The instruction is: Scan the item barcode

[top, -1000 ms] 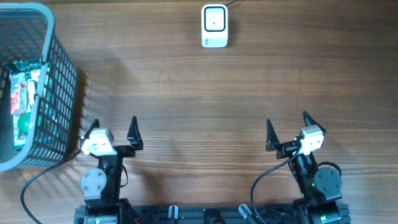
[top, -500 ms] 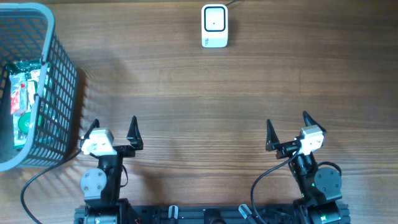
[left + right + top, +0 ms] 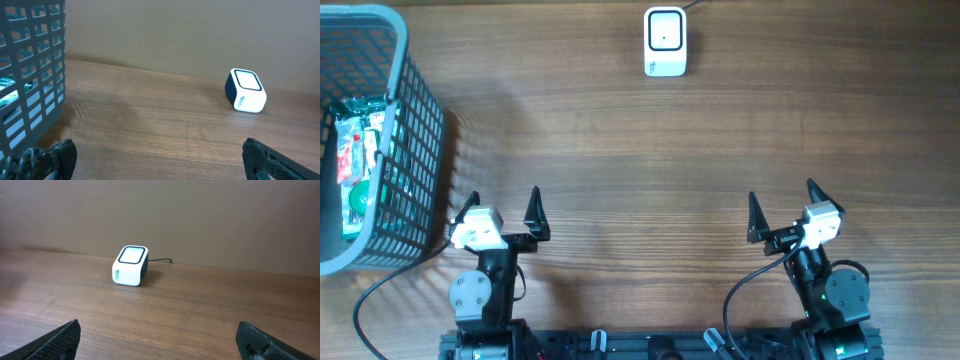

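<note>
A white barcode scanner (image 3: 665, 41) with a pale, dark-rimmed window stands at the far middle of the wooden table; it also shows in the left wrist view (image 3: 245, 90) and the right wrist view (image 3: 130, 266). Packaged items (image 3: 355, 150) in green, red and white lie inside a grey mesh basket (image 3: 408, 140) at the far left. My left gripper (image 3: 502, 206) rests open near the front edge, just right of the basket, with nothing between its fingers. At the front right my right gripper (image 3: 781, 202) is open and empty too.
The basket wall (image 3: 30, 75) fills the left of the left wrist view, close to that gripper. A dark cable runs from the scanner toward the back wall (image 3: 160, 260). Bare wood lies between the grippers and the scanner.
</note>
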Robot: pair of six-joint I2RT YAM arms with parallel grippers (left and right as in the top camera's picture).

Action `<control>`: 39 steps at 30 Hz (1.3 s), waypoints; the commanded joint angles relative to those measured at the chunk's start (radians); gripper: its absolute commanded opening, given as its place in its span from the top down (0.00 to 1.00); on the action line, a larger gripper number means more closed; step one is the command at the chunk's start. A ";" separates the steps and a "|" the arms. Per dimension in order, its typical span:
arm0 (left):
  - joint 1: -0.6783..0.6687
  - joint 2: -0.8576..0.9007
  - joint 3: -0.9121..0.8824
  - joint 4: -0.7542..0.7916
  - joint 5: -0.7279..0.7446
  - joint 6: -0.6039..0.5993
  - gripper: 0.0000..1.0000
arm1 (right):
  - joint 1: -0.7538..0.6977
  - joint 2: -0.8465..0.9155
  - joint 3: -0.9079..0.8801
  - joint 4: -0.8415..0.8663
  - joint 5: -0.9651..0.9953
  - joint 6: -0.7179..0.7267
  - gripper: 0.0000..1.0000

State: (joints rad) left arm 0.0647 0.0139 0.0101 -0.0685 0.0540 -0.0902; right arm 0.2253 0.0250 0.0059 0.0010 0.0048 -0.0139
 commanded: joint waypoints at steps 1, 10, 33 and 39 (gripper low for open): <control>-0.004 -0.006 -0.004 -0.004 0.012 0.015 0.00 | -0.004 0.006 0.000 0.008 0.021 -0.012 0.00; -0.004 -0.006 -0.004 -0.003 0.012 0.015 0.00 | -0.004 0.006 0.000 0.008 0.021 -0.012 0.00; -0.004 -0.006 0.011 0.248 -0.024 -0.001 0.00 | -0.004 0.006 0.000 0.008 0.021 -0.012 0.00; -0.004 -0.006 0.173 0.293 -0.021 -0.052 0.00 | -0.004 0.006 0.000 0.008 0.021 -0.012 0.00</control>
State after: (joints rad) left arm 0.0647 0.0139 0.0631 0.2062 0.0170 -0.1146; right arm 0.2253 0.0254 0.0059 0.0013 0.0051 -0.0139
